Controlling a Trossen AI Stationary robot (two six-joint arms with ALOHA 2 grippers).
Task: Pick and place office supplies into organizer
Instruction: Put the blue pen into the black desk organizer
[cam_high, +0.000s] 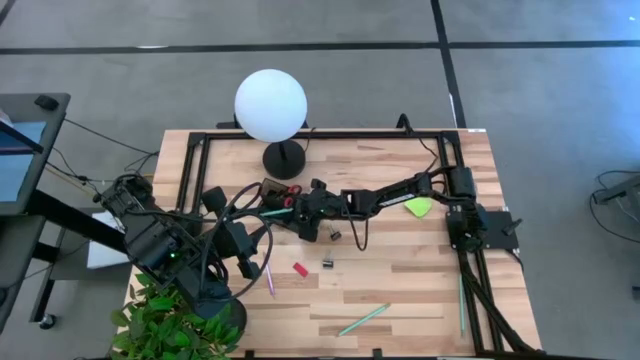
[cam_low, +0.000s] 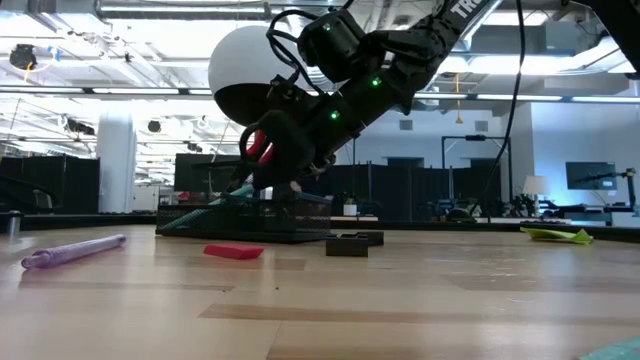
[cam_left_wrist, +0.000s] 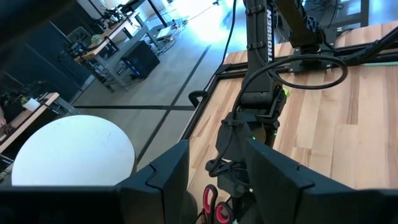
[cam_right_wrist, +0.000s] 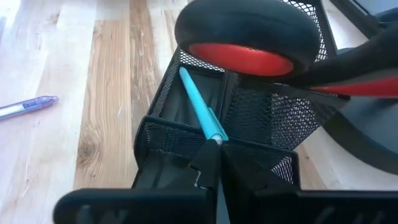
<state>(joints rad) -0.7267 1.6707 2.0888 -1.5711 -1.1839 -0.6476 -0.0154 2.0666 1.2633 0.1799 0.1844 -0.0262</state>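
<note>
The black mesh organizer stands on the table left of centre. Red-handled scissors stick up out of one compartment. A teal pen slants into the compartment beside them. My right gripper reaches in from the table's right side and is shut on that pen. My left gripper hangs open and raised, left of the organizer, holding nothing. On the table lie a purple pen, a red block, black clips, a lime-green sticky pad and a light-green pen. My right gripper pinches the teal pen's upper end between its two fingertips. The fingers come slanting down from the table's right side and lie along the pen. The pen tilts down over the organizer's mesh wall, its lower end inside the compartment.
A lamp with a white globe on a round black base stands just behind the organizer. A black frame runs along the table's far and side edges. A potted plant sits at the near left corner.
</note>
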